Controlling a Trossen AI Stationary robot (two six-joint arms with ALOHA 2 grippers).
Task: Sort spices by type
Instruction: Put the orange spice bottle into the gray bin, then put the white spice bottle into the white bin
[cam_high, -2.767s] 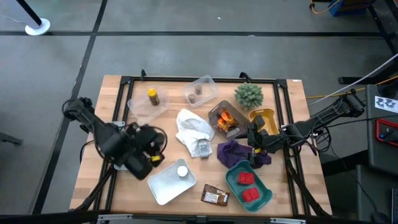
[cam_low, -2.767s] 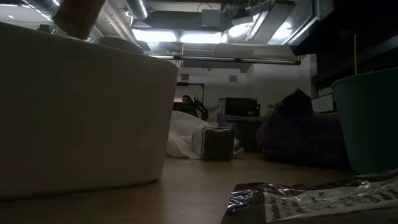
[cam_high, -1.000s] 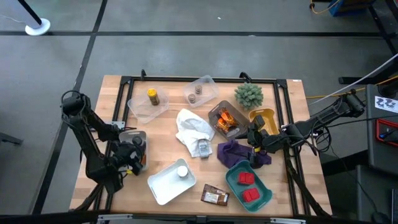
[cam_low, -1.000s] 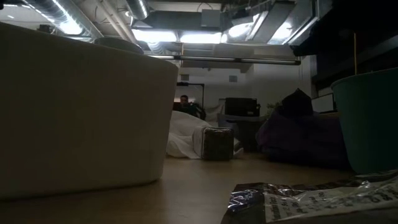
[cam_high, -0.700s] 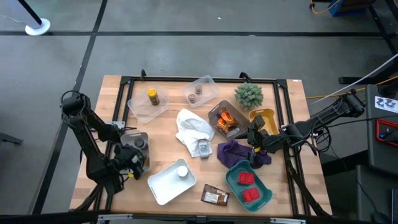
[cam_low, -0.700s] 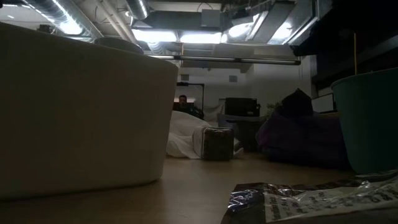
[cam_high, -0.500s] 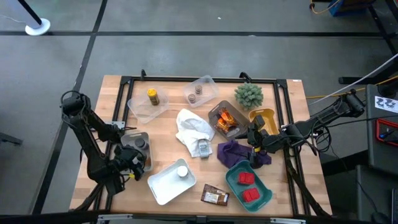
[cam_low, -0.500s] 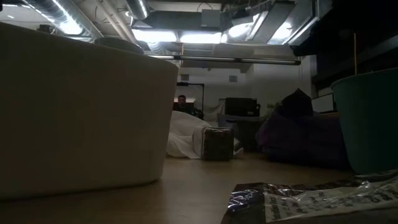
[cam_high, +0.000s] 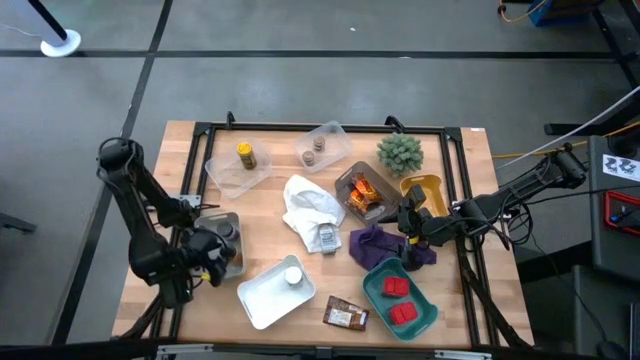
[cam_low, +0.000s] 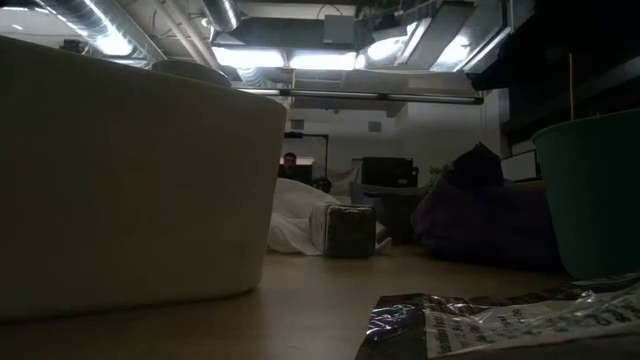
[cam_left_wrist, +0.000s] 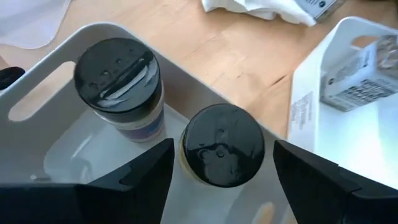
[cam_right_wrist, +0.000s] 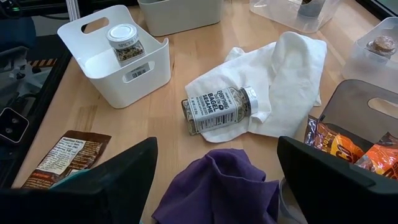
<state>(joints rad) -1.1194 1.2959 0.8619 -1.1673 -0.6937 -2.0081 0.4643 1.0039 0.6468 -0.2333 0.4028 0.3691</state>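
Observation:
My left gripper (cam_high: 207, 262) (cam_left_wrist: 224, 149) hangs open over the grey tray (cam_high: 226, 250) at the table's left. Its fingers stand on either side of the nearer of two black-capped jars (cam_left_wrist: 222, 144) that stand upright in the tray, and I see no touch. My right gripper (cam_high: 415, 228) (cam_right_wrist: 216, 168) waits open above the purple cloth (cam_right_wrist: 217, 180). A labelled jar (cam_right_wrist: 221, 109) lies on its side on the white cloth (cam_high: 308, 205). A white-capped jar (cam_right_wrist: 126, 42) stands in the white tray (cam_high: 262, 295). A brown packet (cam_high: 345, 316) lies flat near the table's near edge.
The teal tray (cam_high: 425, 318) holds red boxes (cam_high: 398, 298) and the brown tray (cam_high: 345, 180) holds orange packets. Clear tubs at the far edge hold a yellow jar (cam_high: 245, 153) and brown jars (cam_high: 317, 150). The green plant (cam_high: 400, 152) and a yellow tray (cam_high: 425, 190) stand far right. A black frame rims the table.
My left gripper has come down over the grey tray, and the two black-capped jars in it now show from above. The gripper has set one of them in the tray. The right arm and every other thing have kept still.

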